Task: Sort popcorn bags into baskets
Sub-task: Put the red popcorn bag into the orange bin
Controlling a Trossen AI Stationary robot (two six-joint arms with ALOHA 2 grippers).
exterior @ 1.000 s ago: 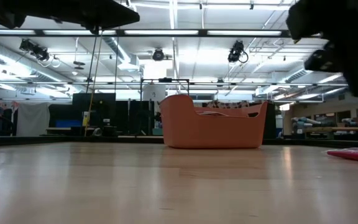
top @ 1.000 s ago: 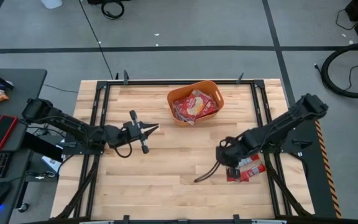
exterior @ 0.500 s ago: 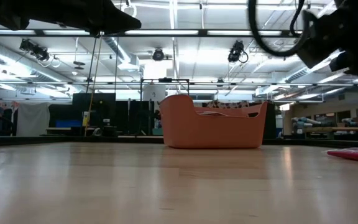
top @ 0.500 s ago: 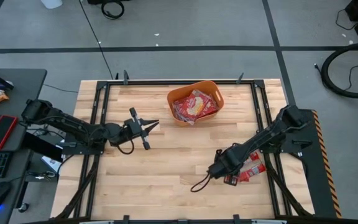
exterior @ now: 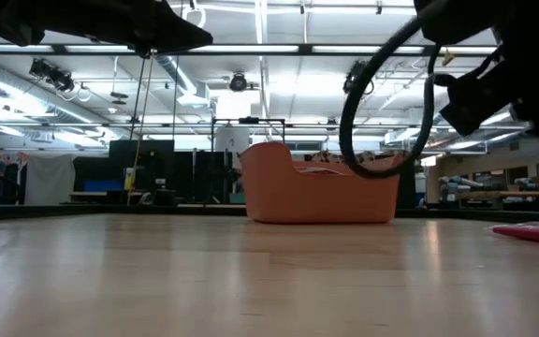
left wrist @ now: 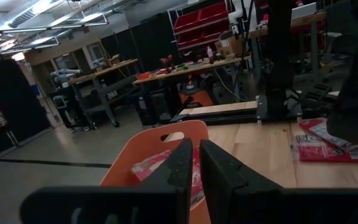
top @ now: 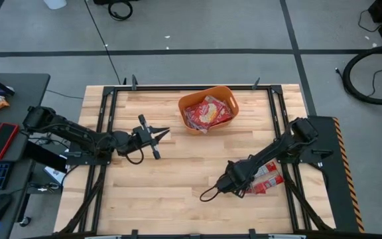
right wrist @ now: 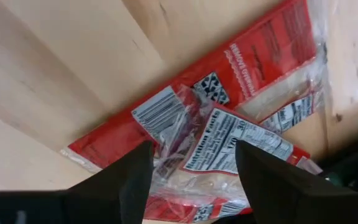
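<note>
Jaws: right gripper [right wrist: 191,180] spread wide over popcorn bags [right wrist: 229,134] at table's [top: 178,172] right edge | left gripper [top: 156,137] nearly closed, empty, mid-table | more bags inside orange basket [top: 207,109], far centre.

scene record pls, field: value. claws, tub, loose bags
left claw: shut, empty, hovering mid-table left of the tub
right claw: open, straddling the loose bags, not gripping
orange tub: far table edge, centre; holds red popcorn bags
loose bags: overlapping pile, right side of table, under right arm
done: tub partly filled, pile not yet moved
</note>
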